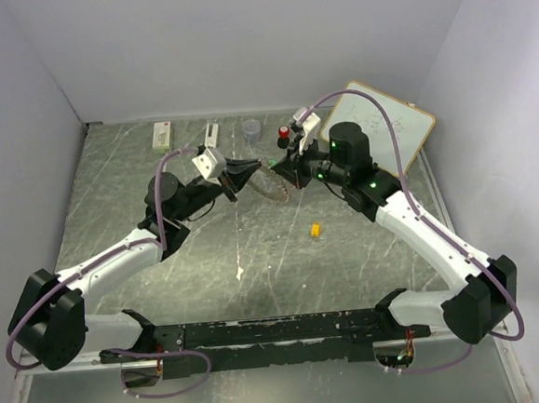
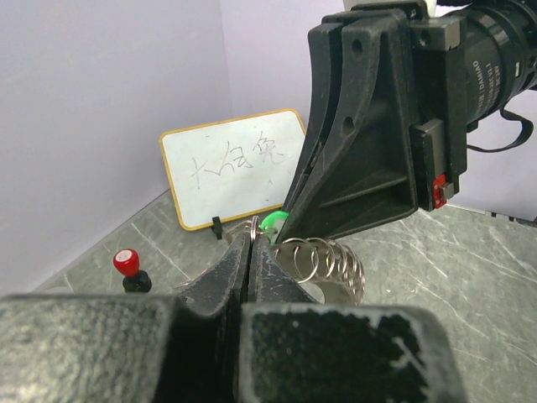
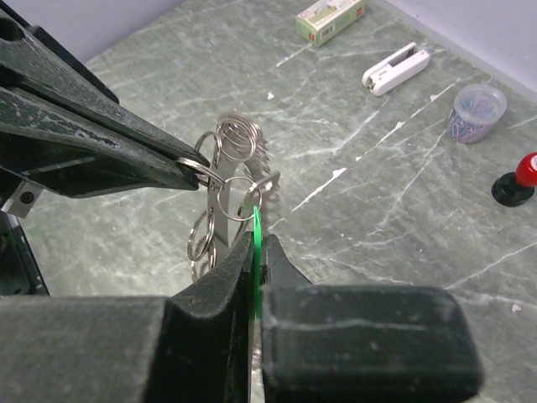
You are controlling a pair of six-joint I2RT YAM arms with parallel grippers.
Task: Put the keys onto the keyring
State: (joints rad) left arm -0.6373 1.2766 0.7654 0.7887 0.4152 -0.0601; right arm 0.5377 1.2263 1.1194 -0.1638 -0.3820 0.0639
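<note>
The keyring [image 1: 274,188] hangs above the table's back middle, a metal ring crowded with small silvery rings [image 2: 331,260]. My left gripper [image 2: 250,238] is shut on one of its thin rings, and its black fingers [image 3: 101,143] reach in from the left in the right wrist view. My right gripper [image 3: 258,243] is shut on the green key [image 3: 255,231], held edge-on against a small ring of the keyring [image 3: 231,189]. The green key [image 2: 273,222] peeks out beside my left fingertips. The yellow-orange key [image 1: 315,228] lies loose on the table.
A whiteboard [image 1: 390,127] leans at the back right. A red-topped black knob [image 1: 284,133], a small clear cup [image 1: 251,127], a white stapler [image 1: 212,133] and a green-white box [image 1: 162,135] line the back edge. Walls close in on three sides.
</note>
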